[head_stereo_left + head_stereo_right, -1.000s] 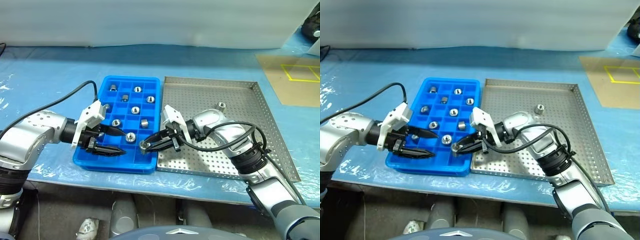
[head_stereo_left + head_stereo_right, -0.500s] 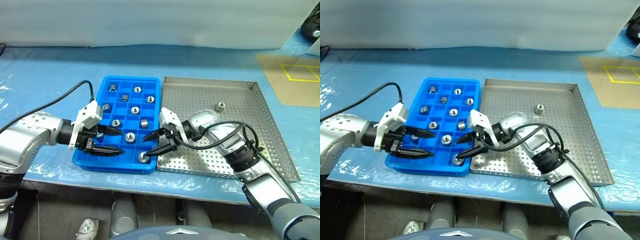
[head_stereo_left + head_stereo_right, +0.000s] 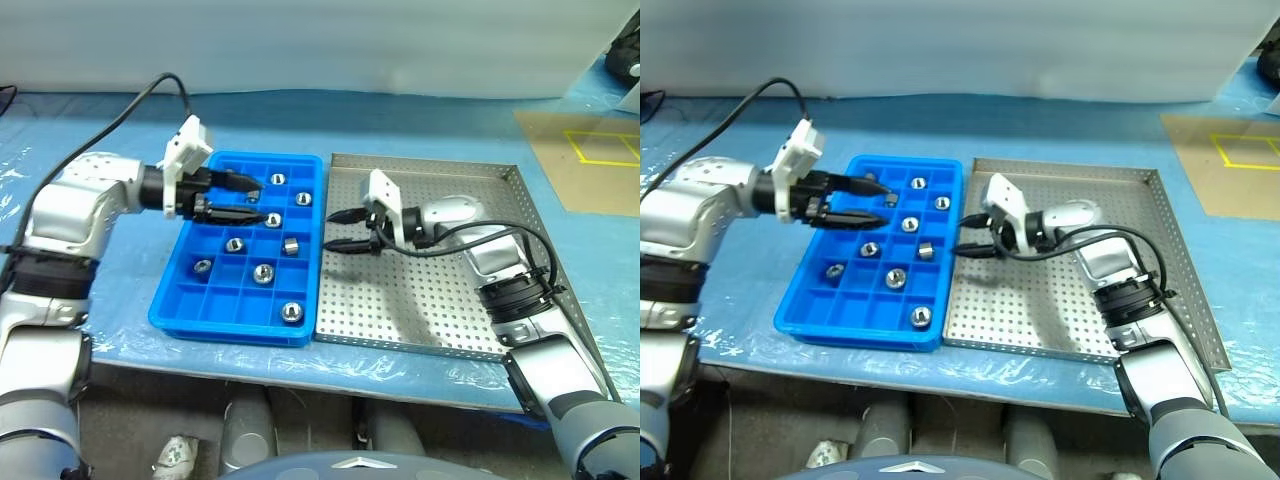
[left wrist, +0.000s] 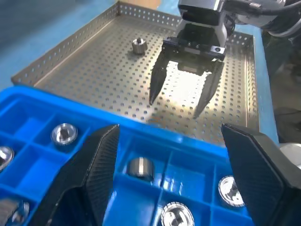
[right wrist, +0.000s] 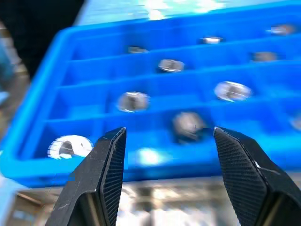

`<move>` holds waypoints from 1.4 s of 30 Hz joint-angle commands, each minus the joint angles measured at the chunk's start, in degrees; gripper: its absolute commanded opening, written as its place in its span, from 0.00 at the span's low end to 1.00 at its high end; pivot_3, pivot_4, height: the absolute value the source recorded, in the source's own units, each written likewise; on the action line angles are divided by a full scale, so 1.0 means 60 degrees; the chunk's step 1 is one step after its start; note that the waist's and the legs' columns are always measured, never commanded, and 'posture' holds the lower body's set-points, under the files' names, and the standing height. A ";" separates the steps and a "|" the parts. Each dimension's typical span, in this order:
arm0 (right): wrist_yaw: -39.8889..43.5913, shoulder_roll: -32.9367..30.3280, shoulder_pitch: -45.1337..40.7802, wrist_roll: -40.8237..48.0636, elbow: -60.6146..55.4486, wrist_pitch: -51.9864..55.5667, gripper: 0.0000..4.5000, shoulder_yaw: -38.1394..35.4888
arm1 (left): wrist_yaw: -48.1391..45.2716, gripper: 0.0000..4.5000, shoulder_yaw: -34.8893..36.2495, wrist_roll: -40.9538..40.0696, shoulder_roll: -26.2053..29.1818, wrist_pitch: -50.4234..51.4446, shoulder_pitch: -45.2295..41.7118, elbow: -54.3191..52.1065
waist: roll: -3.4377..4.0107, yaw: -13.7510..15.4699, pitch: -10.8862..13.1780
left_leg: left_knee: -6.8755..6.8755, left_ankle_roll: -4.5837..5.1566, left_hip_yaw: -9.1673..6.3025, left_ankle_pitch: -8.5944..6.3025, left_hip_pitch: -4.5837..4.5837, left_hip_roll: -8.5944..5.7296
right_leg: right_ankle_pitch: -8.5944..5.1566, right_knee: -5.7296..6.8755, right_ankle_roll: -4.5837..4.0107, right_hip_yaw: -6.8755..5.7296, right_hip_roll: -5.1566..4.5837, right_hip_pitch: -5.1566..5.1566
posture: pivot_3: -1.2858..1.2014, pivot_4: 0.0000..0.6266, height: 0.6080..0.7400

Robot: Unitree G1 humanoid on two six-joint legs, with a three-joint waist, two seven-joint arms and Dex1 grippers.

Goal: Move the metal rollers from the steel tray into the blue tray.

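Note:
The blue tray (image 3: 190, 300) lies left of the steel tray (image 3: 470, 300), edge to edge. Several metal rollers sit in its cells, among them one in the near right cell (image 3: 291, 312) and one in the middle (image 3: 264, 271). A single roller (image 4: 138, 45) rests on the steel tray's far part, seen in the left wrist view. My left gripper (image 3: 262, 201) hangs open and empty over the blue tray's far rows. My right gripper (image 3: 331, 230) is open and empty above the steel tray's left edge, pointing toward the blue tray (image 5: 61, 56).
The trays lie on a table under blue plastic sheet (image 3: 90, 130). A brown board with yellow tape (image 3: 580, 155) lies at the far right. A black cable (image 3: 130, 105) arcs up from my left wrist.
My right gripper opened, left its roller in the blue tray's near right cell, and drew back over the steel tray. My left gripper moved from the blue tray's near left to its far rows.

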 commanded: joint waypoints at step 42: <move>-0.6686 0.0664 -0.2297 -0.2147 0.9388 -0.5926 0.68 -0.3253 | -0.0700 0.81 -0.0593 0.1863 -0.2682 -0.2166 -0.1374 0.2920 | -0.0004 -0.0570 0.0007 | 0.0115 0.0123 0.0021 -0.0072 -0.0078 0.0003 | 0.0003 -0.0011 -0.0004 0.0013 -0.0002 -0.0020 | 0.45 0.24 1.00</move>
